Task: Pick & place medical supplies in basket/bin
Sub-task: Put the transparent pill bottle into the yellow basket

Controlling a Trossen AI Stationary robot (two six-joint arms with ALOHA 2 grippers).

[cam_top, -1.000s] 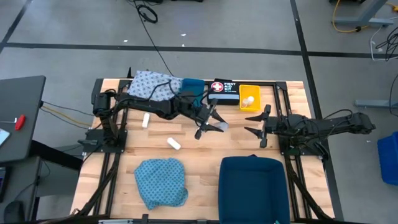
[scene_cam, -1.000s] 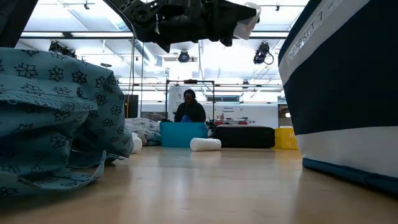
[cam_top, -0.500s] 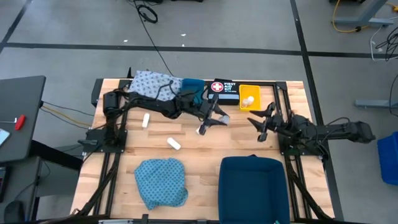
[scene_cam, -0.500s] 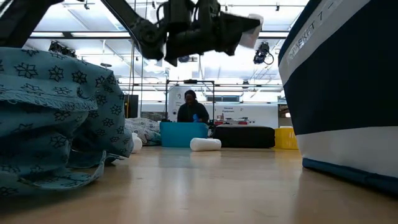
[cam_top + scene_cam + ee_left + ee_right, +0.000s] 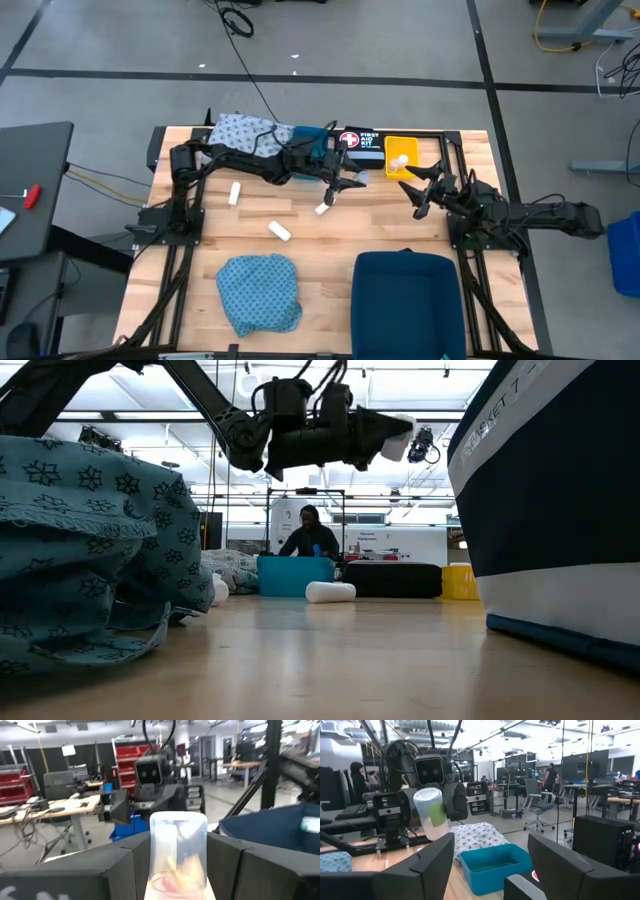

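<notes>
High view is showing a slatted wooden table (image 5: pixel 330 240) sitting on a grey floor crossed by dark tape lines. A dark blue bin (image 5: pixel 405 300) is standing at the table's near edge, with a teal cloth (image 5: pixel 260 292) lying beside it, and a whitish-blue cloth (image 5: pixel 245 133) is resting at the far edge next to a teal tray (image 5: pixel 312 137). A black box (image 5: pixel 361 146) with a red-and-white cross is reading "FIRST AID KIT", just beside a yellow tray (image 5: pixel 403 157). Three white rolls (image 5: pixel 279 231) are lying flat on the wood, well apart, each with its long axis slanting across the slats.

The left gripper (image 5: pixel 340 185) is hanging above the table's middle, clamping a pale vial (image 5: pixel 178 855) between its fingers. In the left wrist view the vial's long axis is running out along the fingers, its closed end pointing away from the wrist toward the other arm. The right gripper (image 5: pixel 421 186) is hovering near the yellow tray with its fingers spread apart, holding nothing.

Low view is showing a bright workshop behind, with a person (image 5: pixel 309 535) sitting beyond the teal tray.
</notes>
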